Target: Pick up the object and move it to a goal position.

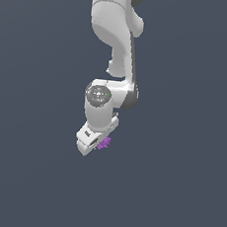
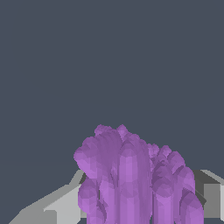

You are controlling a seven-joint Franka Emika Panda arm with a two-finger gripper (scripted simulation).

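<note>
The object is a tiny bright purple knobbly cluster [image 1: 104, 143]. In the exterior view it pokes out beside the white gripper [image 1: 94, 146] at the end of the arm, just right of the gripper's body. In the wrist view the purple cluster [image 2: 131, 179] fills the space between the two grey fingers [image 2: 61, 205], which press in on it from both sides. The gripper is shut on the object. The fingertips are hidden behind the cluster and the gripper body.
The white arm [image 1: 115, 46] reaches down from the top of the exterior view. A plain dark blue-grey surface [image 1: 29, 176] lies all around. No other objects show.
</note>
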